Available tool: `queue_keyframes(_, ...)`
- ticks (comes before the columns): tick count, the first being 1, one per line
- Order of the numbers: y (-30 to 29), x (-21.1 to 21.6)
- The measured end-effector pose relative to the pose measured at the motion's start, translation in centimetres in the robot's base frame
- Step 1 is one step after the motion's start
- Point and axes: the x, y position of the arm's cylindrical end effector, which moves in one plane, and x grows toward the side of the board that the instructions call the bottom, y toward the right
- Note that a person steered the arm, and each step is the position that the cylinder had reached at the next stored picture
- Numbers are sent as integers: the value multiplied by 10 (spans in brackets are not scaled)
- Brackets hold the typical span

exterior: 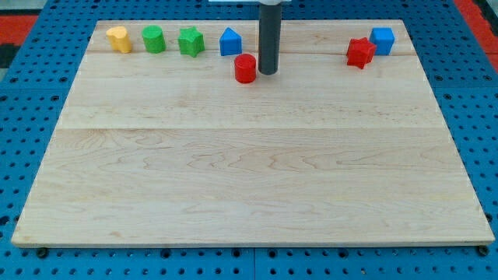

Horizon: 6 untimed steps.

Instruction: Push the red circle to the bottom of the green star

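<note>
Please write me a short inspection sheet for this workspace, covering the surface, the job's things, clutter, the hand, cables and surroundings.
Surface: pale wooden board, flat, lying on a blue perforated base.
Job's things: red circle block near the view's top, just left of my tip; green star block further to the view's left, in the top row.
Clutter: yellow block, green round block and blue block in the top row; red star block touching a blue cube at the view's top right.
Hand: none; a dark rod only.
Cables: nothing seen.
Surroundings: red panels at the top corners.
</note>
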Motion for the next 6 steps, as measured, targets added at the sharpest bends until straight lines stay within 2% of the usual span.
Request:
queue_keyframes(1,-44,-6)
queue_keyframes(2,-25,-10)
queue_keyframes(4,-30,-36)
queue_keyframes(5,-90,-29)
queue_keyframes(6,-112,-14)
